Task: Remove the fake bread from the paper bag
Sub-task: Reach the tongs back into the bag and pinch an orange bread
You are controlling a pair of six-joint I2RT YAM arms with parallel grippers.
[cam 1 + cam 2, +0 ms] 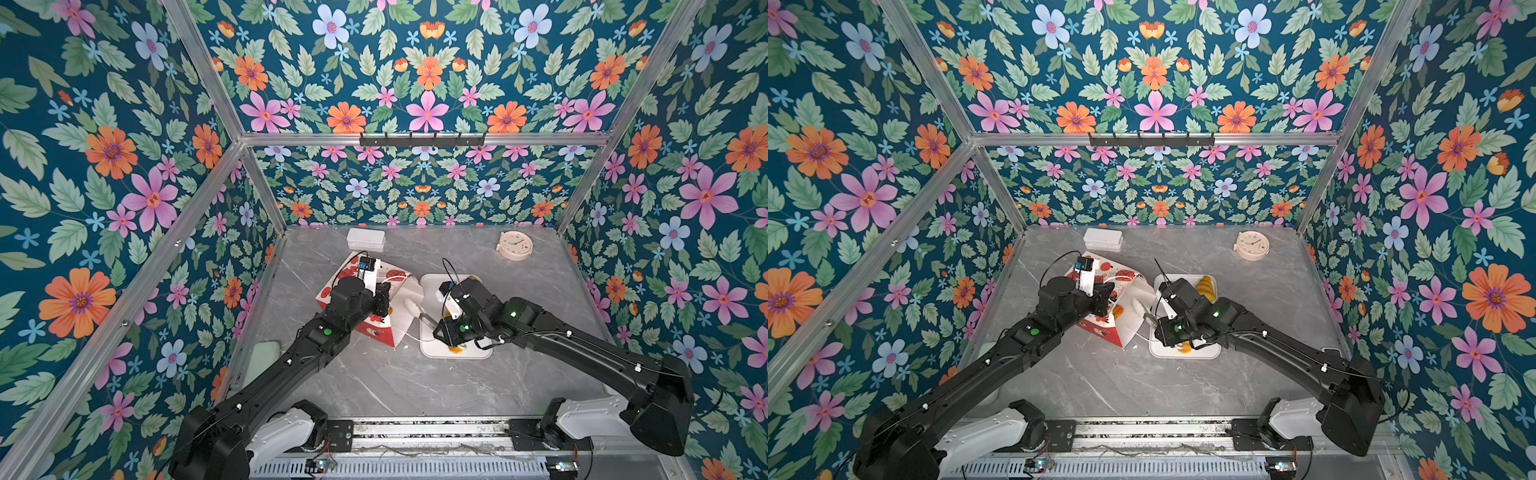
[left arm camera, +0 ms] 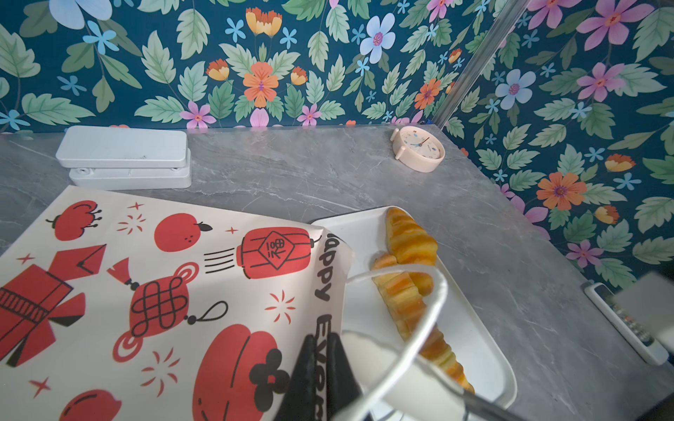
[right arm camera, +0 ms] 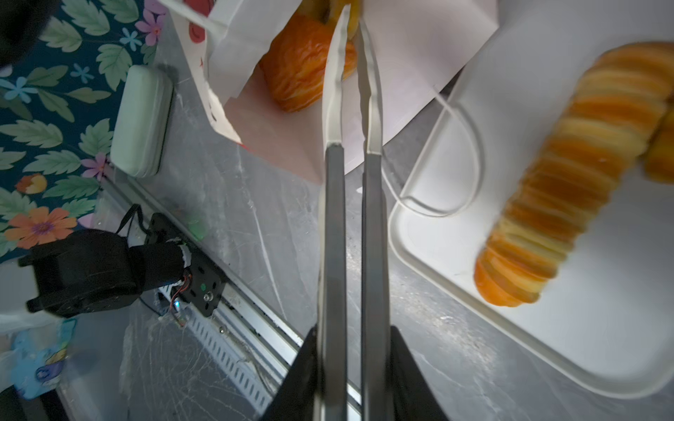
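The paper bag (image 2: pixel 164 273) lies on its side, red-and-white printed, with its mouth toward the white tray (image 2: pixel 485 350). My left gripper (image 2: pixel 321 342) is shut on the bag's rim next to a cord handle (image 2: pixel 434 302). My right gripper (image 3: pixel 352 335) is shut on metal tongs (image 3: pixel 364 218), whose white tips reach into the bag's mouth with only a narrow gap. An orange pastry (image 3: pixel 299 73) of the fake bread lies inside beside them; a yellow piece shows right at the tips. Two croissants (image 2: pixel 408 240) (image 2: pixel 412 302) rest on the tray. In both top views my left gripper is at the bag (image 1: pixel 1129 278) and my right one over the tray.
A white box (image 1: pixel 365 239) and a cream alarm clock (image 1: pixel 514 246) stand at the back of the grey table. A pale green case (image 3: pixel 140 120) lies at the left edge. A remote (image 2: pixel 627 324) lies right of the tray. The orange end of one croissant sits at the tray's near end.
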